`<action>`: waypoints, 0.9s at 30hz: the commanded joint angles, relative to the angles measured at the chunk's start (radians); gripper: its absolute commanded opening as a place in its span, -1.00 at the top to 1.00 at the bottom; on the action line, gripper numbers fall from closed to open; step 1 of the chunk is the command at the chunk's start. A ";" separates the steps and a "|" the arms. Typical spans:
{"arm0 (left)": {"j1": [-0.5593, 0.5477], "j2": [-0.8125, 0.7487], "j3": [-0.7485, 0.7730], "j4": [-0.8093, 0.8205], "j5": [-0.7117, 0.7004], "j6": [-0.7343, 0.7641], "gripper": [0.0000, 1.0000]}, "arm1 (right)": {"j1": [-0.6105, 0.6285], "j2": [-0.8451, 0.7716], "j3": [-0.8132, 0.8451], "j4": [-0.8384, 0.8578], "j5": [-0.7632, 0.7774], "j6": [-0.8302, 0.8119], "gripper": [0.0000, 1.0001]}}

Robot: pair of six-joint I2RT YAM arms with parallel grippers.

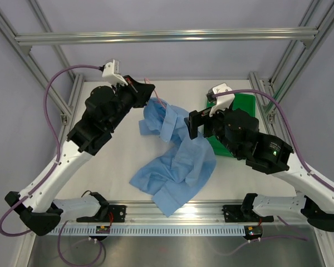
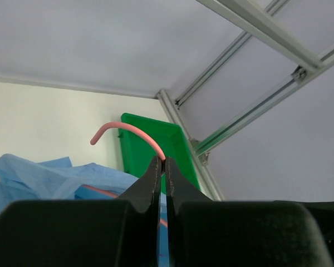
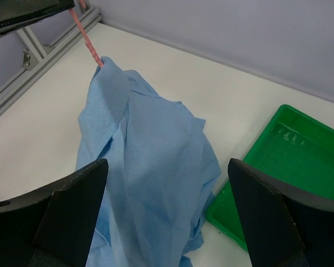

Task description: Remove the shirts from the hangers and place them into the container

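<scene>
- Pink wire is what the left pincer (image 2: 162, 161) has hold of. Its two fingers are pressed together on the hanger (image 2: 134, 132) just under the hook, which curls up and away beyond the fingertips.
- Light blue cloth of the shirt (image 3: 150, 167) begins just below that grip, where the wire runs into the collar. From there it trails down toward the right pincer (image 3: 167, 167).
- The right pincer hangs over the shirt with its fingers spread wide and nothing between them. The cloth lies beneath the gap, apart from both fingers as far as its wrist view shows.
- Most of the shirt hangs from the hanger, under and ahead of the right pincer.
- The tray (image 3: 306, 161) sits close by on the right pincer's right, and its ribbed floor shows no cloth. In the overhead view one edge of the shirt comes up to the tray's side, but I cannot tell whether it touches.
- Progress, as I judge it, is early. The collar end looks threaded on the hanger, so the unhanging is not yet done, and the tray has taken nothing.
- Left to do:
  - The right pincer needs a hold on the cloth to draw it off the wire while the left pincer pins the hanger.
  - The bundle then goes over the rim into the tray. The shirt is bigger than the tray, so it will likely need bunching.
</scene>
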 commanded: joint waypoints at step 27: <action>-0.157 0.211 0.520 -0.254 -0.195 0.378 1.00 | -0.006 -0.037 0.009 -0.073 -0.243 0.038 -0.29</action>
